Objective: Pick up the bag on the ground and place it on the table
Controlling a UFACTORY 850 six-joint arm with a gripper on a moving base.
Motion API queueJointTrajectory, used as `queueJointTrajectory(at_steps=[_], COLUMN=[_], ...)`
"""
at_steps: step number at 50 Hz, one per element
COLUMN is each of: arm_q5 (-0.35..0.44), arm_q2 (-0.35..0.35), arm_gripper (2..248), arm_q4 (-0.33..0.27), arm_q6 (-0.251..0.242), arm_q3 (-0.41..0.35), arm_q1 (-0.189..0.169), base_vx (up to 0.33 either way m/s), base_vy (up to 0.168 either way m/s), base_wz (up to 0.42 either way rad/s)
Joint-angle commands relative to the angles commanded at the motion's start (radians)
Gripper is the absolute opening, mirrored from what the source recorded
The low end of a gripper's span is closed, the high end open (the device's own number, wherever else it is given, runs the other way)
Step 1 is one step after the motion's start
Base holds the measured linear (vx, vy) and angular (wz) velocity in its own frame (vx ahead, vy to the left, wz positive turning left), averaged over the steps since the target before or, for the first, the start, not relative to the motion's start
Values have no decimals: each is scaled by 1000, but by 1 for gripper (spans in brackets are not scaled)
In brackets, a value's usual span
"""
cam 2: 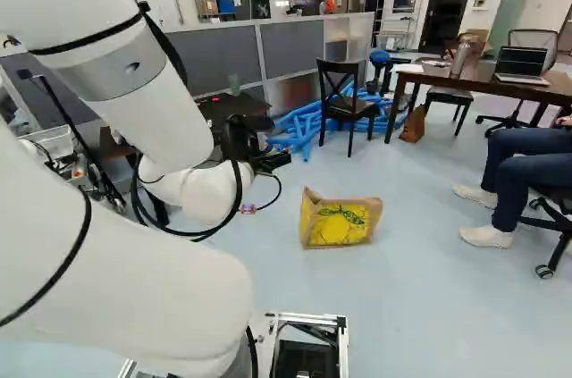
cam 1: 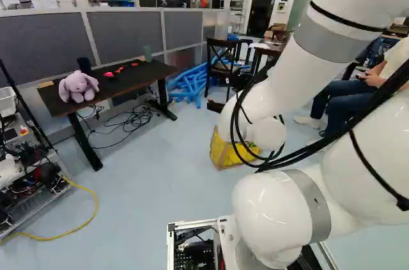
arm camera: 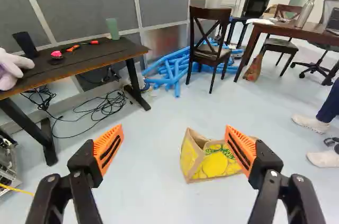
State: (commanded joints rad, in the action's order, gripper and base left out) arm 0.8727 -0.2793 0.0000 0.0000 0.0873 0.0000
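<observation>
Your bag is standing upright on the floor, top agape, about 12 o'clock from the base and 1 o'clock from the gripper, well apart from it. Jaws wide open, nothing between the pads. Beyond the bag at 12 you've got a chair beside blue tubes. Black-topped table at 10 to 11, plush bunny on it. Brown table at 1, laptop on top.
</observation>
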Motion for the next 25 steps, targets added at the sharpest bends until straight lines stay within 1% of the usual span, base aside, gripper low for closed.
queueJointTrajectory(at_steps=[9,13,25], arm_q5=[0,0,0], arm_q2=[0,0,0], arm_gripper=[247,247,247], arm_q4=[0,0,0], arm_q6=[0,0,0], arm_q3=[0,0,0], arm_q1=[0,0,0], base_vx=[206,189,133], base_vy=[-36,-68,-114], base_wz=[-8,-11,11])
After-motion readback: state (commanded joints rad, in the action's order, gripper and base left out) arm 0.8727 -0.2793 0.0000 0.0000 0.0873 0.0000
